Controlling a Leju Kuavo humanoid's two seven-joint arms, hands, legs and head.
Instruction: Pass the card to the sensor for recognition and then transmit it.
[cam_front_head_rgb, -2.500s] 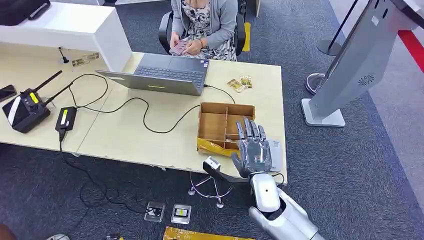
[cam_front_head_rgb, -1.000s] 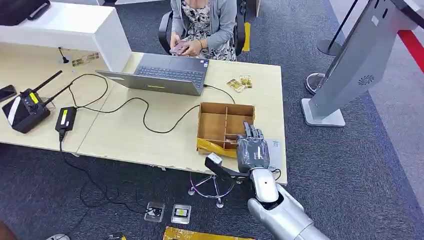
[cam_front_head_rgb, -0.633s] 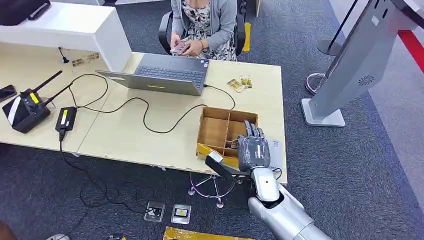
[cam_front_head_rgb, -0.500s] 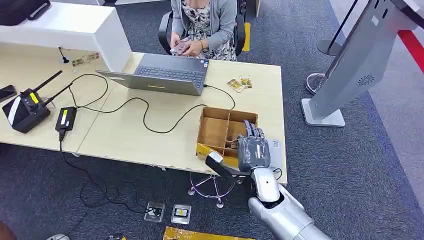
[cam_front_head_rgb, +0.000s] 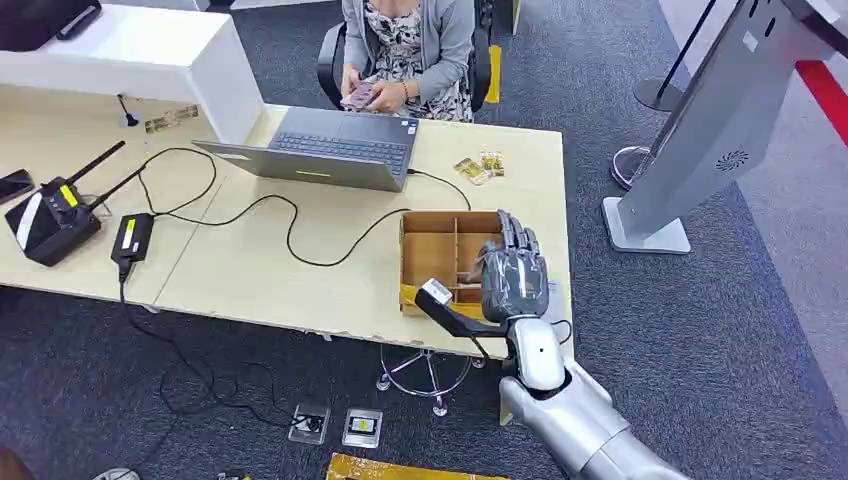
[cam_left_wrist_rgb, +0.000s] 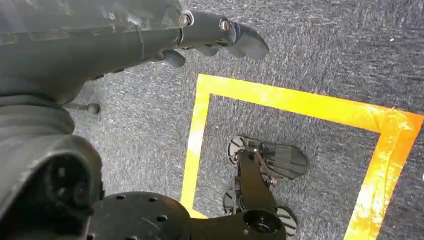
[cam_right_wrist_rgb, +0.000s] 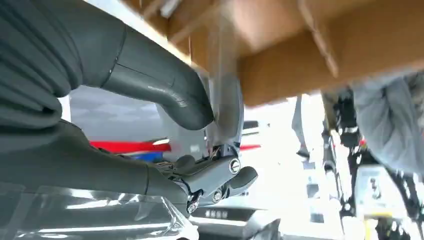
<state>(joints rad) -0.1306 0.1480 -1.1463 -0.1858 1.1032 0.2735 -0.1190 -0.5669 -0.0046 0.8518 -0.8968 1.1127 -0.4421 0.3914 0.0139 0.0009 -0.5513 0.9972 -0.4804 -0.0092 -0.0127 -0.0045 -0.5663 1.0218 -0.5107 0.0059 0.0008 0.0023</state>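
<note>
My right hand (cam_front_head_rgb: 513, 270) hovers over the right-hand compartments of the brown divided cardboard box (cam_front_head_rgb: 438, 250) near the desk's front right corner. In the right wrist view, the thumb (cam_right_wrist_rgb: 165, 85) and a finger pinch a thin pale card (cam_right_wrist_rgb: 226, 95), blurred, just below the box's cardboard wall (cam_right_wrist_rgb: 310, 55). A flat pale pad (cam_front_head_rgb: 551, 290) lies on the desk right of the box, partly hidden by the hand. My left hand (cam_left_wrist_rgb: 200, 35) hangs over the dark carpet with nothing in it.
A laptop (cam_front_head_rgb: 330, 150) and its black cable (cam_front_head_rgb: 290, 235) lie behind and left of the box. A person (cam_front_head_rgb: 405, 45) sits at the desk's far side holding cards. Small packets (cam_front_head_rgb: 478, 166) lie by the far edge. A grey kiosk (cam_front_head_rgb: 700, 130) stands on the floor to the right.
My right hand dipped into the box, nudging it askew, then moved farther over it. The box sits a little shifted. The left arm has stayed still.
</note>
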